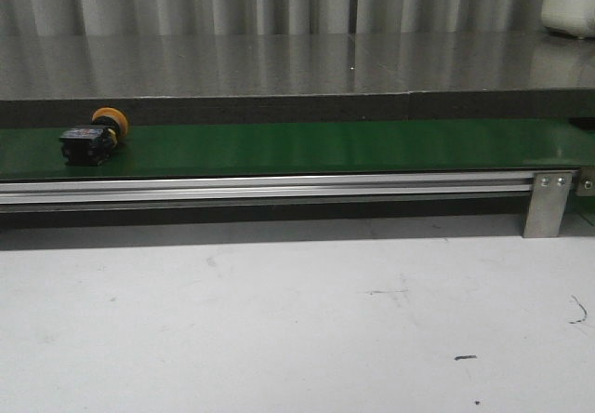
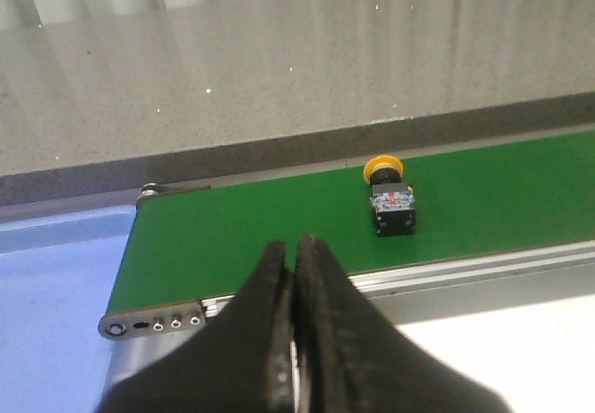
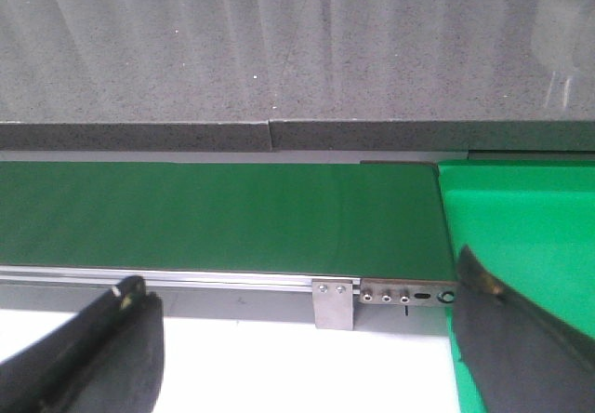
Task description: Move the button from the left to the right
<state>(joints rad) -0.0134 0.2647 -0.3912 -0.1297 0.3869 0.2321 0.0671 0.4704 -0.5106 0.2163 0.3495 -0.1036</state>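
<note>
The button (image 1: 91, 138) lies on its side at the left end of the green belt (image 1: 325, 148), orange-yellow cap toward the back, black body toward the front. It also shows in the left wrist view (image 2: 390, 199), on the belt (image 2: 251, 236). My left gripper (image 2: 293, 244) is shut and empty, hanging over the belt's near edge, short of the button and to one side of it. My right gripper (image 3: 299, 278) is wide open and empty, near the belt's right end (image 3: 223, 213). Neither gripper shows in the front view.
An aluminium rail (image 1: 270, 188) runs along the belt's front edge with a bracket (image 1: 547, 204) at the right. A grey stone counter (image 1: 297, 64) lies behind the belt. A bright green surface (image 3: 521, 218) adjoins the belt's right end. A white table (image 1: 297, 320) lies in front.
</note>
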